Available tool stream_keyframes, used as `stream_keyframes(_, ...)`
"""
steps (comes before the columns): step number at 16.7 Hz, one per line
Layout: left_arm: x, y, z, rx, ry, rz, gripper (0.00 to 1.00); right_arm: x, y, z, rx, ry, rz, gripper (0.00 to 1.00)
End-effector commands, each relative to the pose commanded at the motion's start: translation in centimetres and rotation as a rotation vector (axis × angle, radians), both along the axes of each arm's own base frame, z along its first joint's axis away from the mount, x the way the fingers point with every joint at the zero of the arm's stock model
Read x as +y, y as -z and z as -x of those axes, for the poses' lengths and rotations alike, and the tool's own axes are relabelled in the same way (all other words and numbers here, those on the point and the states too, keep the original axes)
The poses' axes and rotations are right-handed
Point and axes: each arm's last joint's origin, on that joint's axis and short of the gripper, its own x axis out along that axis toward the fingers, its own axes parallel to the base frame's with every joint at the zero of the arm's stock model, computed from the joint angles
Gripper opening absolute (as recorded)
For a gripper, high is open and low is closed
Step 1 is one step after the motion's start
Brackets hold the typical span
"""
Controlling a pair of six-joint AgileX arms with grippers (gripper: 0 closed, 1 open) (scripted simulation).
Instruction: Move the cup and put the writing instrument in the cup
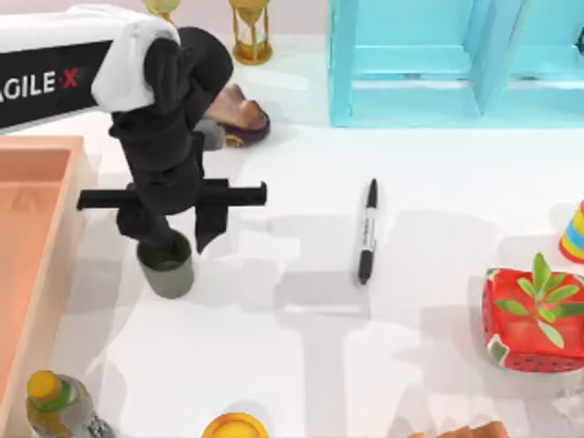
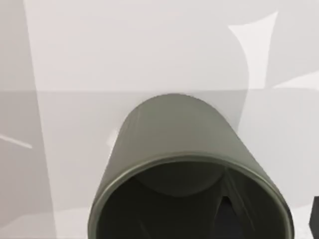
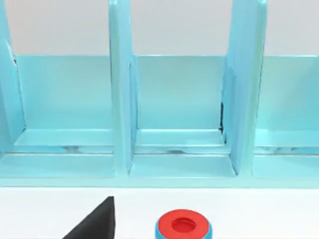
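one cup (image 1: 170,272) and one marker (image 1: 367,232) are being shown on the white table (image 1: 301,365) in the top view. the cup is standing upright at the table's left part, just beside the orange tray (image 1: 36,219). the marker is lying flat near the table's middle, well apart from the cup, its length running roughly from far edge to near edge.

the left gripper (image 1: 181,239) is being held directly over the cup, one finger (image 1: 151,239) lowered into the cup's dark mouth and the other finger (image 1: 208,230) hanging outside the wall. whether the wall is being pinched cannot be told. in the left wrist view the cup (image 2: 179,164) is being seen from close above, and a dark finger (image 2: 227,214) is being seen inside it; nothing else is being held in the cup.

one light blue shelf unit (image 1: 429,64) is being seen at the far side; in the right wrist view three of its compartments (image 3: 179,99) are being shown bare. two hourglasses (image 1: 249,32), one shoe (image 1: 239,117), one watermelon-patterned cube (image 1: 534,319) and one yellow-capped bottle (image 1: 55,406) are being seen around the table. a red-and-blue ring (image 3: 183,226) is being shown in the right wrist view, in front of the shelf.
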Motion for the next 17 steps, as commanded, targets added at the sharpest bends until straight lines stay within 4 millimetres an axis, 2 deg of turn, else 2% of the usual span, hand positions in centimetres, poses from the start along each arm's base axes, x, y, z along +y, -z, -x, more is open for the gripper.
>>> stream_keyframes(5,0.00,0.00,0.00,0.000,0.000,0.000,0.98,0.00,0.00,0.00,0.000,0.000,0.000,1.00)
stream_keyframes(15,-0.09,-0.06,0.02,0.000,0.002,0.000,1.00,0.00,0.00,0.00,0.000,0.000,0.000,1.00)
stream_keyframes(17,-0.32,-0.67,-0.24,0.007,0.004,-0.002,1.00,0.00,0.00,0.00,0.000,0.000,0.000,1.00)
